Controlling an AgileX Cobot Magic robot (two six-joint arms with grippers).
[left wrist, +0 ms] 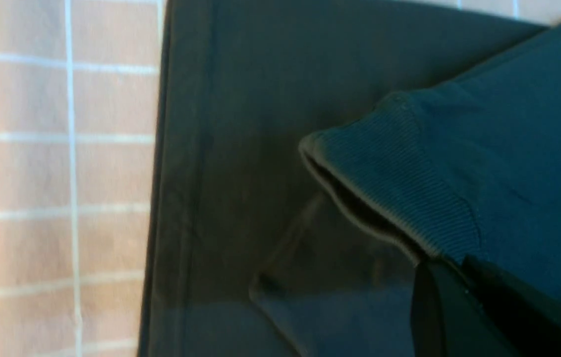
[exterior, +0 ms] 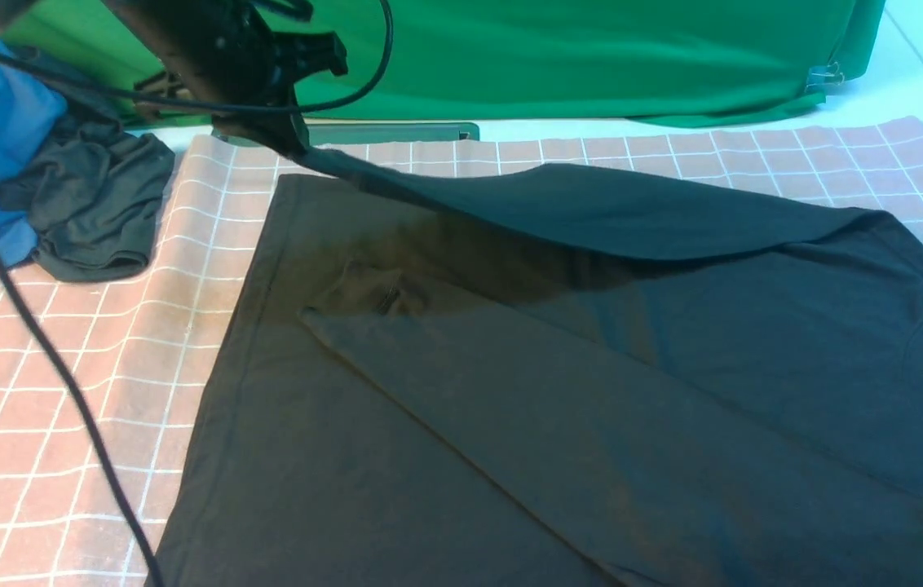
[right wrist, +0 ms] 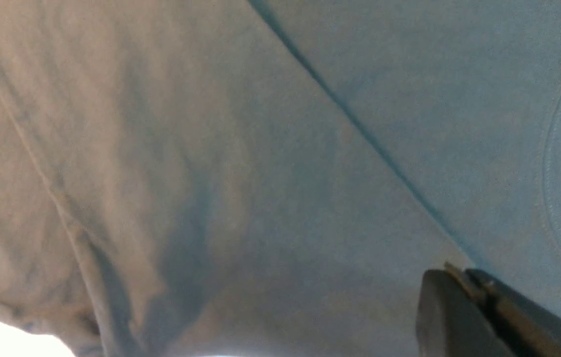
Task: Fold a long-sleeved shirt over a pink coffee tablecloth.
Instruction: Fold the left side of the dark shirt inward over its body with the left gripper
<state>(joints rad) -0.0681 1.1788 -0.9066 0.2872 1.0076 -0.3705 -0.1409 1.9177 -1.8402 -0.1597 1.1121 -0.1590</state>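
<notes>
The sleeve-folding step is under way. The long-sleeved shirt (exterior: 592,391) is lying spread on the pink coffee tablecloth (exterior: 62,367), with one sleeve (exterior: 445,367) lying slantwise across the body. The left gripper (exterior: 289,134) is holding the far sleeve up by its ribbed cuff (left wrist: 389,168), its jaws pinching tight on the cloth. The next move is probably calling for carrying that cuff in over the body and laying it flat without a twist (the fabric is sagging loosely below the grip). The right gripper (right wrist: 451,277) is hovering well above the shirt near the collar with its jaws nearly closed; whether it is nipping any cloth I cannot tell.
</notes>
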